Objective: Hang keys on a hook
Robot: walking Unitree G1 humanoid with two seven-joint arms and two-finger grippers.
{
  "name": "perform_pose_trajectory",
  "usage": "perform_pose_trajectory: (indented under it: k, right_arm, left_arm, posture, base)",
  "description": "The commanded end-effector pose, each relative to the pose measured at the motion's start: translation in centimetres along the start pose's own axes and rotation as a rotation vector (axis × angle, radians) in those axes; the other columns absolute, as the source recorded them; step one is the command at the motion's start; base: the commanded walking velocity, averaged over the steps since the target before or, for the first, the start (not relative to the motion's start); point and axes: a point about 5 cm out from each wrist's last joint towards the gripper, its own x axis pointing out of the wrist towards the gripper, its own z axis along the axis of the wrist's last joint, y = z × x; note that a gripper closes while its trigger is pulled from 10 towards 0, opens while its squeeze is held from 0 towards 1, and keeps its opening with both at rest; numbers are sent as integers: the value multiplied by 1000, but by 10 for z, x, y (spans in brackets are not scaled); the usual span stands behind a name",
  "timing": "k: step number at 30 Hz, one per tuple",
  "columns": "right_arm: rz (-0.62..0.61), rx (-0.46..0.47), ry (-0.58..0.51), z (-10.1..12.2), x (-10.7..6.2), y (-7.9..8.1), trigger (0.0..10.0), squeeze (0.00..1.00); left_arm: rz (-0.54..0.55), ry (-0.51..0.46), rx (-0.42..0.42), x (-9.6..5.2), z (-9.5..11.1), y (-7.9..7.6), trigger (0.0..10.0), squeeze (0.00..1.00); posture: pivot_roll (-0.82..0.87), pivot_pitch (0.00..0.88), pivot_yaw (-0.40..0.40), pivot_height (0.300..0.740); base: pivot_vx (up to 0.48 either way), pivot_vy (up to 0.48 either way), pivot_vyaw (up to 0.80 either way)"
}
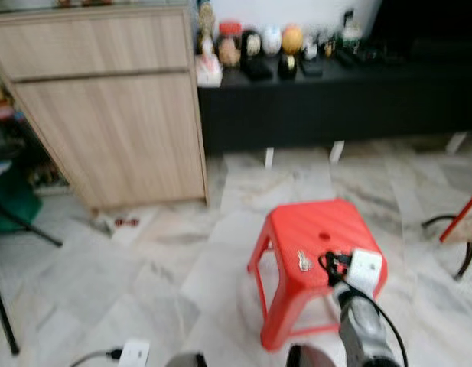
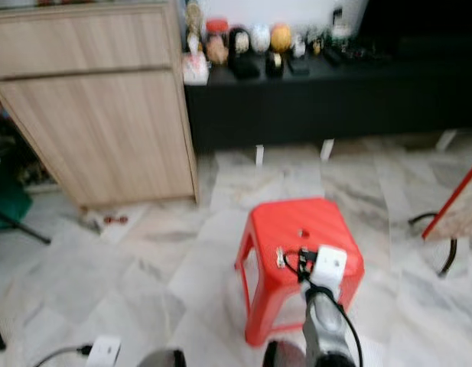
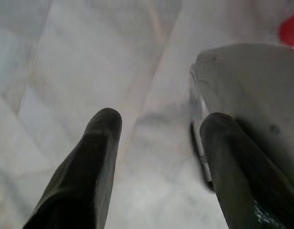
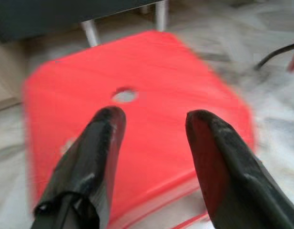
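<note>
Judging by how things lie, the task is barely started: the keys [image 1: 304, 261] are sitting on top of the red stool [image 1: 293, 222], near its left edge, not picked up yet. The right gripper [image 4: 151, 124] is held above the stool seat with its fingers spread wide and nothing between them. The left gripper [image 3: 158, 126] is pointed at the marble floor [image 1: 167, 260], fingers also apart and empty. No hook can be made out anywhere, so grabbing, carrying and hanging are all left. The head views are blurry, and the keys are little more than a small silvery blob.
</note>
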Motion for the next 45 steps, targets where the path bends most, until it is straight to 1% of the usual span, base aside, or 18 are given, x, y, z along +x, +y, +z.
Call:
perform_pose_trajectory:
  k: [1, 3, 9, 12, 14, 19, 20, 25, 27, 29, 30, 31, 33, 35, 36, 39, 41, 45]
  right_arm:
    - [25, 15, -13, 3, 2, 11, 10000, 0]
    - [23, 14, -11, 3, 2, 10, 10000, 0]
    - [33, 6, 19, -1, 1, 11, 10000, 0]
    - [47, -26, 102, -10, 1, 13, 10000, 0]
    - [67, -29, 156, -15, 1, 17, 10000, 0]
    - [101, -87, 244, -20, 2, 22, 10000, 0]
    - [117, -98, 284, -22, 2, 24, 10000, 0]
    - [167, -130, 332, -24, 3, 31, 10000, 0]
    - [152, -129, 325, -19, 6, 31, 10000, 0]
    - [152, -94, 268, -9, 11, 34, 10000, 0]
    - [152, -94, 268, -9, 11, 34, 10000, 0]
    - [176, -97, 236, -3, 13, 38, 10000, 0]
    - [212, -116, 208, 1, 14, 44, 10000, 0]
    - [243, -183, 209, 1, 14, 48, 10000, 0]
    - [248, -197, 212, 1, 14, 48, 10000, 0]
    - [268, -197, 215, 3, 15, 49, 10000, 0]
    - [280, -225, 204, 6, 16, 49, 10000, 0]
    - [283, -245, 198, 9, 18, 49, 10000, 0]
  left_arm:
    - [-17, 11, 8, 0, -3, -3, 10000, 0]
    - [-15, 11, 11, 0, -3, -3, 10000, 0]
    - [-11, 15, 17, 0, -3, -3, 10000, 0]
    - [-13, 14, 17, 0, -3, -4, 10000, 0]
    - [-15, 14, 17, 0, -3, -4, 10000, 0]
    - [-16, 14, 16, 0, -3, -5, 10000, 0]
    - [-17, 16, 17, 0, -4, -5, 10000, 0]
    - [-19, 20, 18, -1, -7, -7, 10000, 0]
    - [-19, 24, 15, -1, -9, -8, 10000, 0]
    - [-21, 29, 10, -2, -13, -9, 10000, 0]
    - [-21, 29, 10, -2, -13, -9, 10000, 0]
    - [-21, 35, 9, -3, -16, -10, 10000, 0]
    - [-24, 42, 13, -4, -19, -10, 10000, 0]
    - [-26, 50, 15, -5, -25, -11, 10000, 0]
    - [-27, 52, 15, -5, -26, -11, 10000, 0]
    - [-26, 58, 13, -7, -31, -11, 10000, 0]
    - [-26, 63, 12, -8, -35, -11, 10000, 0]
    - [-26, 70, 13, -10, -41, -11, 10000, 0]
  posture:
    - [23, 0, -16, 621]
    - [23, 0, -17, 621]
    - [24, 0, -18, 621]
    - [19, 0, -17, 621]
    - [19, 0, -17, 621]
    - [18, 0, -14, 621]
    - [18, 0, -14, 621]
    - [20, 0, -17, 621]
    - [29, 0, -22, 621]
    - [31, 0, -25, 621]
    - [31, 0, -25, 621]
    - [28, 4, -26, 621]
    - [29, 11, -25, 621]
    - [37, 29, -29, 621]
    - [38, 32, -30, 621]
    - [40, 45, -35, 621]
    - [42, 57, -37, 621]
    - [45, 73, -41, 616]
  base:
    - [326, 0, 0]
    - [319, 0, 0]
    - [0, 0, 0]
    - [0, 0, 0]
    - [0, 0, 0]
    - [0, 0, 0]
    - [0, 0, 0]
    - [0, 0, 0]
    - [0, 0, 0]
    - [0, 0, 0]
    - [0, 0, 0]
    - [0, 0, 0]
    - [0, 0, 0]
    - [0, 0, 0]
    - [0, 0, 0]
    - [0, 0, 0]
    - [0, 0, 0]
    - [0, 0, 0]
